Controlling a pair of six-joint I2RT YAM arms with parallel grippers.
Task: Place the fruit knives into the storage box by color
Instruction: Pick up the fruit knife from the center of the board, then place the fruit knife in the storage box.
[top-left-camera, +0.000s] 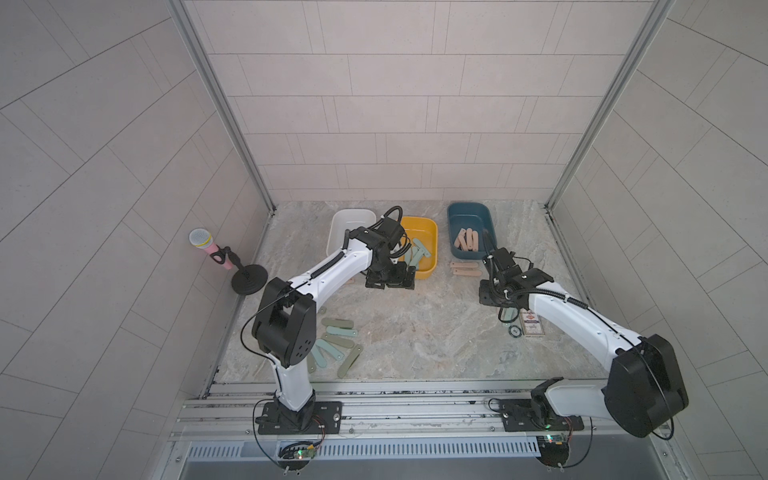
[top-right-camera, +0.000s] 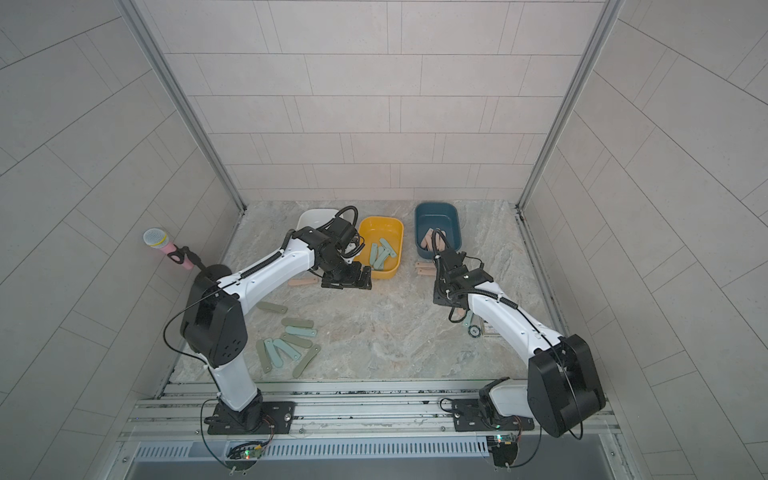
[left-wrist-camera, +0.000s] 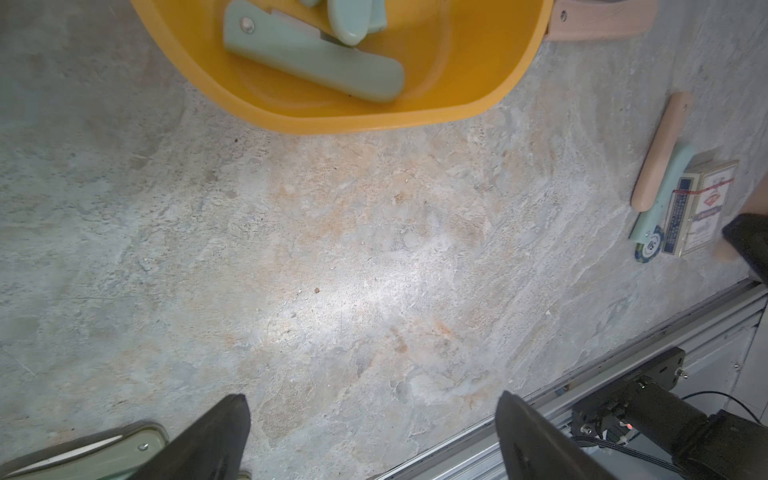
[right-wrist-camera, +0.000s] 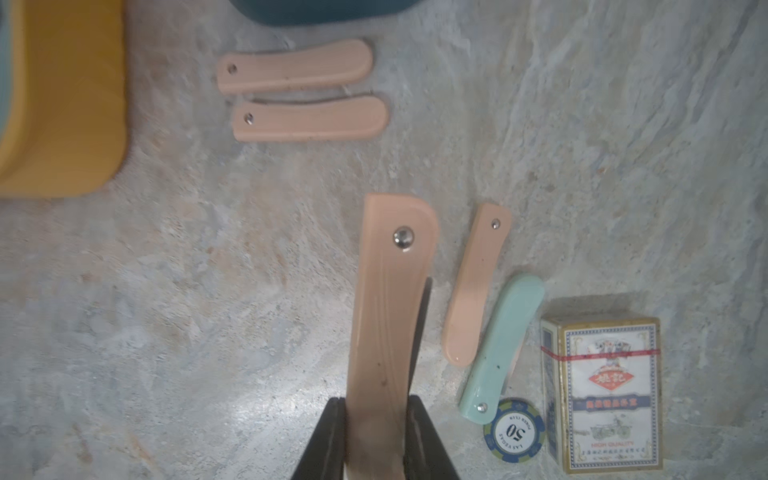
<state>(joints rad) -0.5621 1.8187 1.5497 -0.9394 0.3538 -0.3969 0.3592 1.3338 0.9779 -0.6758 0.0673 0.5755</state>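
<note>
free: I saw bare desk (top-left-camera: 424, 332) down the middle | obstacles: card box (right-wrist-camera: 602, 395) and chip (right-wrist-camera: 514, 430) crowded the right side | two peach knives (right-wrist-camera: 309, 118) lay before blue box (top-left-camera: 465, 216)

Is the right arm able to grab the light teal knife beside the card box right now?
Probably not yet: the right gripper is shut on a pink knife. The teal knife lies nearby, between a loose pink knife and the card box.
</note>
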